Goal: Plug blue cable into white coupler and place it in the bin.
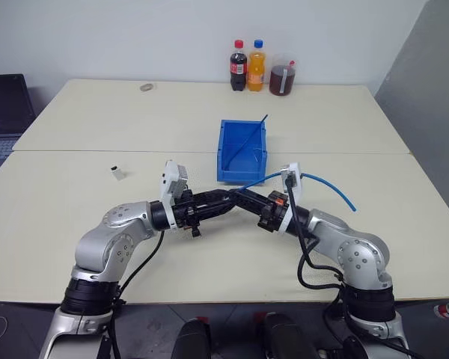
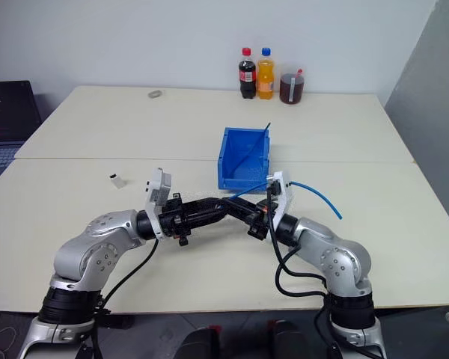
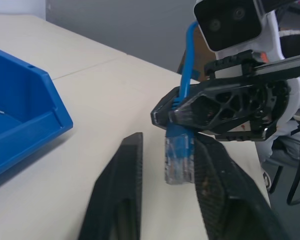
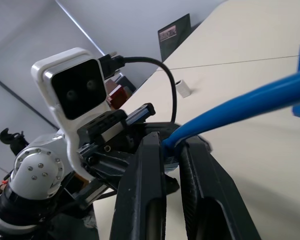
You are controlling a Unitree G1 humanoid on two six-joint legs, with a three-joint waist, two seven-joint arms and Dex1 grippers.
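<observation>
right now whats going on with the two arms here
The right gripper is shut on the blue cable just behind its clear plug, which hangs between the left gripper's parted jaws. The white coupler still sits alone on the table, unplugged. The blue bin already holds another blue cable.

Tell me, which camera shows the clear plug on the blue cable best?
The left wrist view: the clear plug hangs between the left gripper's fingers, held by the right gripper. The right wrist view shows the blue cable pinched, plug mostly hidden. In the eye views it is too small.
</observation>
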